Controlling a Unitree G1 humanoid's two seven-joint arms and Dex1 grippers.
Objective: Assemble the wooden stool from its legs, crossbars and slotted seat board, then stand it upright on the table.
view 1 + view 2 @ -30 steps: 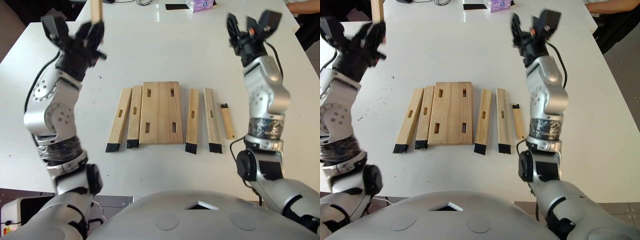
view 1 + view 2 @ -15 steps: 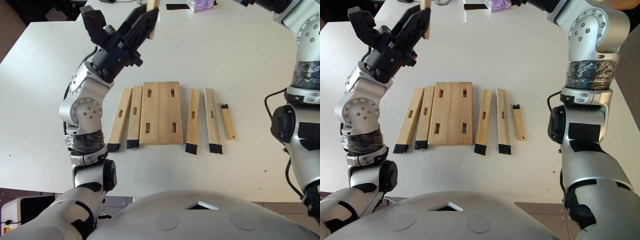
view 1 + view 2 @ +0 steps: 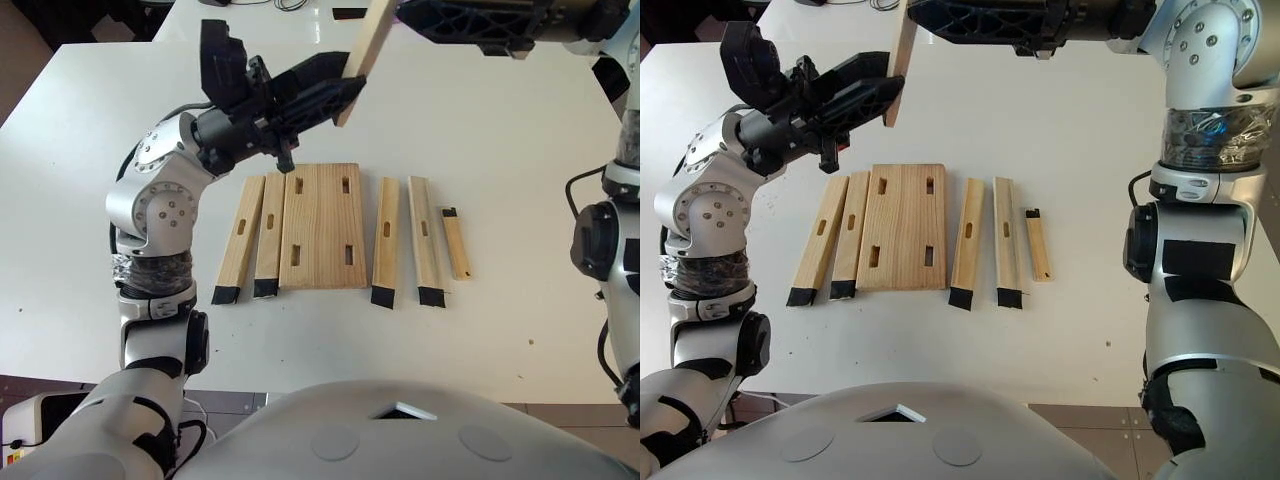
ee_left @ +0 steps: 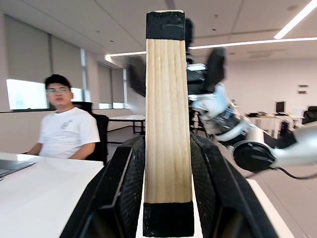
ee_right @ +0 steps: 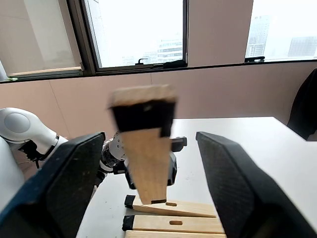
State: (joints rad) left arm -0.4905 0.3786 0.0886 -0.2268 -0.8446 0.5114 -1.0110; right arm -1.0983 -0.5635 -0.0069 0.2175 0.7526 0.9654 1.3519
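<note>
One wooden bar (image 3: pixel 362 55) is off the worktop (image 3: pixel 90 150). The left end effector (image 3: pixel 343 97) clamps its lower, black-taped end and holds it tilted in the air, above the stretch between the seat board (image 3: pixel 322 225) and the far edge. The right end effector (image 5: pixel 148 136) stands wide, one finger on either side of the bar's upper end, touching neither face. We judge the bar light, rigid and dry, unlikely to flex or slip. A grip at one end leaves a long lever, though, so taking the free end across its broad faces looks soundest to us. The seat board lies flat at the middle of the worktop, nearer the near edge, with its four slots facing up. Just beside it lie a left pair of legs (image 3: pixel 240 238) and a right pair of legs (image 3: pixel 385 240), and a short crossbar (image 3: pixel 455 243) lies towards the right edge. We reckon a low swing of the raised bar could knock these loose pieces.
</note>
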